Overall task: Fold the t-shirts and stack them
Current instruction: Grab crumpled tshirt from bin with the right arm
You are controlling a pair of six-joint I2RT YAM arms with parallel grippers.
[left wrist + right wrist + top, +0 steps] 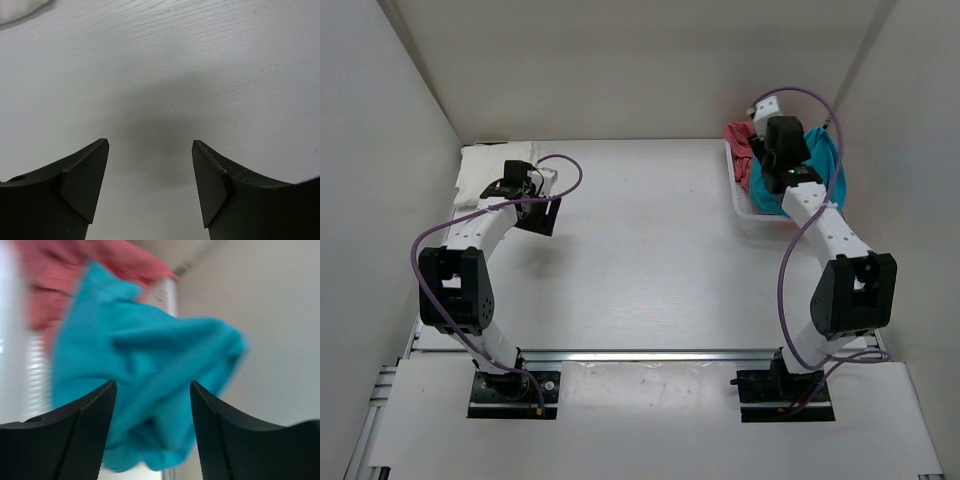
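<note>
My right gripper hangs spread wide over the basket — teal shirt and red shirt heaped inside, neither gripped. My left gripper gapes above the table — holding nothing.

1. The table is bare between the arms; lots of room there.
2. A white shirt fills the far left corner, near the left gripper.
3. The basket blocks the far right; its teal shirt bulges right before the right gripper; walls close three sides.
</note>
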